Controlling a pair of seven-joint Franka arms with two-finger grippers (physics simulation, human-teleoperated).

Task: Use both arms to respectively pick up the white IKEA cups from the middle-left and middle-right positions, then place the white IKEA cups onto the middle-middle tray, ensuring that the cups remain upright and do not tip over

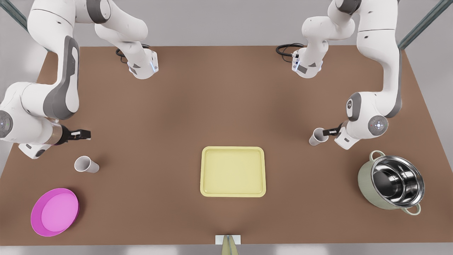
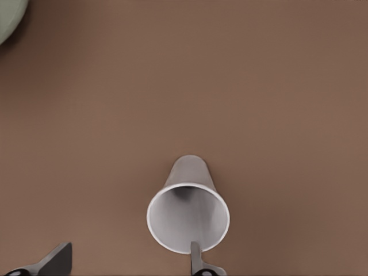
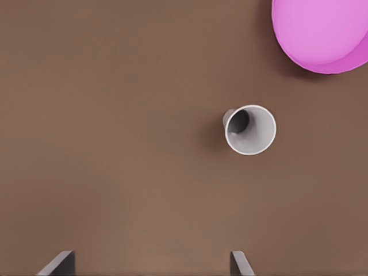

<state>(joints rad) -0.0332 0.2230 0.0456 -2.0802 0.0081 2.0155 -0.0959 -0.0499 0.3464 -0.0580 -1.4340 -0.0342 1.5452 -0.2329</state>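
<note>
Centrally, a yellow tray (image 1: 233, 171) is seen flat on the brown worktop (image 1: 226, 106), and everything else is placed from it. Toward the front view's right of the tray, one white cup (image 1: 317, 136) stands upright, beyond the steel pot (image 1: 391, 182), whose pale green edge (image 2: 8, 20) is caught in the left wrist view. The left hand (image 1: 327, 132) is held at this cup (image 2: 188, 215), its fingers spread wide: one fingertip (image 2: 195, 256) is seen at the cup's rim, though contact cannot be told, while the other (image 2: 54, 259) is well apart from it, so the cup is not between them.

Toward the front view's left of the tray, the second cup (image 1: 86, 164) stands upright on the worktop, between the right hand (image 1: 83, 134) and the pink plate (image 1: 55, 211). The right hand is held above the worktop, farther from the tray's near edge than this cup, with nothing gripped. From the right wrist, its two fingertips (image 3: 57, 264) are shown spread apart, with the cup (image 3: 250, 129) well clear of them and the plate (image 3: 322, 34) just beyond the cup.
</note>
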